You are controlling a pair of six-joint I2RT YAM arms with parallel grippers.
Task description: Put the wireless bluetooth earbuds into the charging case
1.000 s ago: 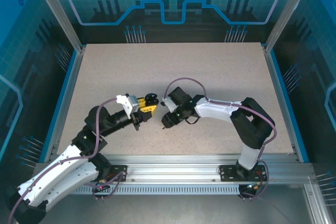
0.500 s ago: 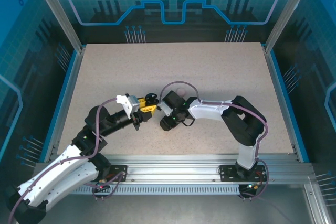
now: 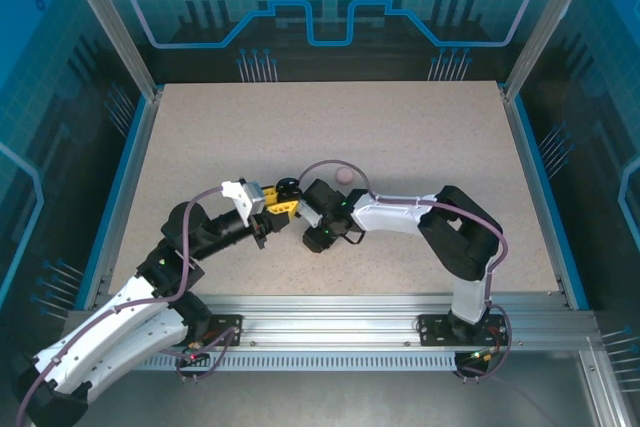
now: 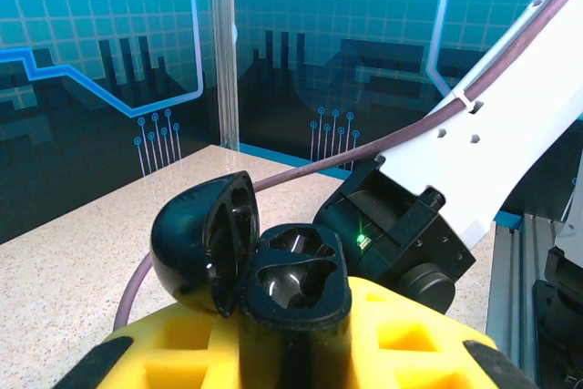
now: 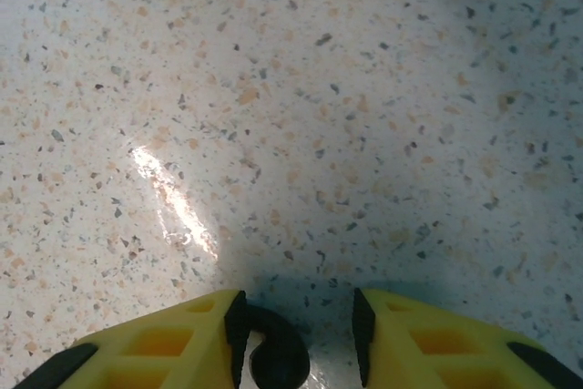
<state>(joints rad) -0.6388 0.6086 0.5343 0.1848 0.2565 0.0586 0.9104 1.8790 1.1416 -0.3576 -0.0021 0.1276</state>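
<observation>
We judge the task barely begun: the left end effector (image 3: 280, 203) clamps the open case (image 4: 291, 284), both wells empty, while the right end effector (image 5: 296, 353) straddles a black earbud (image 5: 273, 363) on the tabletop (image 5: 364, 134), jaws apart, not yet pinching.

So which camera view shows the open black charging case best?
The left wrist view: the charging case is close, lid open, both sockets visible. In the top external view it is a small dark shape at the left gripper.

Speckled beige table (image 3: 420, 137), small pink round object (image 3: 344, 175) near middle
</observation>
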